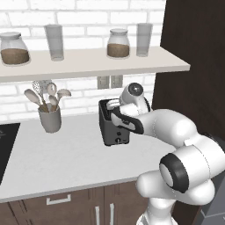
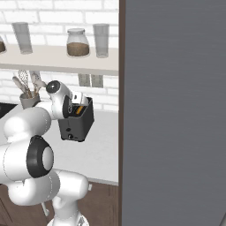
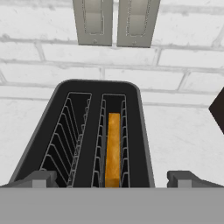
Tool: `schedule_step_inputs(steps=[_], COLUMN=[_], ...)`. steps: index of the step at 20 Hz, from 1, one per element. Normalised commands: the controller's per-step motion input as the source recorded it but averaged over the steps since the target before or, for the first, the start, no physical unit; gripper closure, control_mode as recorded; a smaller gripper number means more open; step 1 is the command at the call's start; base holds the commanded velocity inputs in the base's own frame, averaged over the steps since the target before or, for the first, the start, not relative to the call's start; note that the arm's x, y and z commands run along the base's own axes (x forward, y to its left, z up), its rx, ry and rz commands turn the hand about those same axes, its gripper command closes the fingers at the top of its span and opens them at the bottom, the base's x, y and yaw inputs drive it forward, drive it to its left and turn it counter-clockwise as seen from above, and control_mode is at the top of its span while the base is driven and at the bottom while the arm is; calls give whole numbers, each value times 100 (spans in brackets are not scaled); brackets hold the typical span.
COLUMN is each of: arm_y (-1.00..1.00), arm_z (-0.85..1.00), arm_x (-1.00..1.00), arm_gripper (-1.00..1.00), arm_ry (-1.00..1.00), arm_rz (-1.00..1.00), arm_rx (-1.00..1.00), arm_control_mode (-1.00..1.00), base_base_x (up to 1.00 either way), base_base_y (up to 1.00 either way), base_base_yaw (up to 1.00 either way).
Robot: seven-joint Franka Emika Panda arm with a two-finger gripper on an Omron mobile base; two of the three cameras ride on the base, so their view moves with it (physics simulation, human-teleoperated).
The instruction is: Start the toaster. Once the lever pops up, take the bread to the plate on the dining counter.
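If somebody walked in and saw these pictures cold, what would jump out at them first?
Probably the orange-tan bread, standing on edge in the right-hand slot of the dark toaster in the hand view; the other slot holds only wire racks. Next, the white arm bent low over the toaster on the pale worktop, its end effector open and straddling the near end. Behind, a grey cup of utensils stands at the white brick wall.

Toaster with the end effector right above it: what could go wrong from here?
1. The open end effector straddles the toaster from above, so coming down it could strike the rim rather than the front controls.
2. The bread sits deep in the narrow right slot, which could make grasping it awkward.
3. The toaster stands free on the counter; a push might slide it.
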Motion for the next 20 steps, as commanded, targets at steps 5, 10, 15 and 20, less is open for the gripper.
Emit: schedule_step_inputs(steps=[5,10,15,20], arm_y=[0,0,0,0], arm_z=[0,0,0,0], arm_x=[0,0,0,0], arm_gripper=[-100,-100,-100,-100], arm_ry=[0,0,0,0], arm_rz=[0,0,0,0], arm_rx=[0,0,0,0], arm_control_mode=[-100,-100,-100,-100], base_base_x=[0,0,0,0], base_base_y=[0,0,0,0], base_base_yaw=[0,0,0,0])
